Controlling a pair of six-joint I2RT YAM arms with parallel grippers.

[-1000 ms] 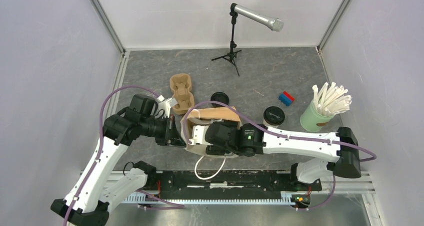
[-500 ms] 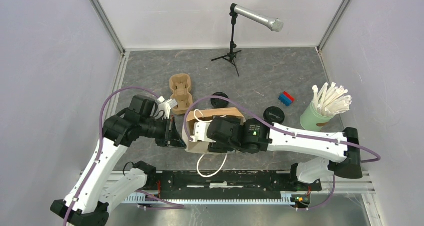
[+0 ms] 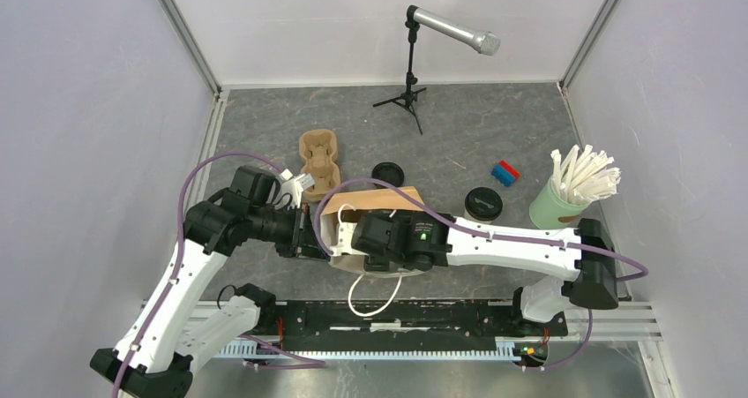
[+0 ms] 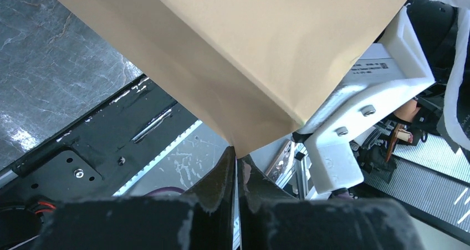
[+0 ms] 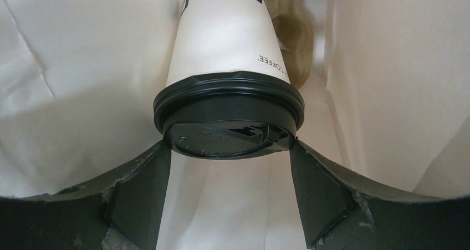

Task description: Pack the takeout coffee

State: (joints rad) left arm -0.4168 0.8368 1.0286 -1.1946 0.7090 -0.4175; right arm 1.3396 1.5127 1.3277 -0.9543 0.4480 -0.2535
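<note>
Two grips: left gripper point(image 4: 235, 162) jaws pinch the paper bag point(image 4: 233, 50) rim; right gripper point(image 5: 227, 150) jaws clasp a coffee cup point(image 5: 224, 36) by its lid point(image 5: 228, 103) inside. Risk: lid pops off, cup drops.

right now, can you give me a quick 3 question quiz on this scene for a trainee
1. True or false: the left gripper pinches the brown paper bag.
2. What does the right gripper hold? A) a spoon B) a coffee cup C) a sugar sachet
3. How many black-lidded cups stand on the table outside the bag?
Key: 1 true; 2 B, gripped at its lid, inside the bag; 3 one.
</note>
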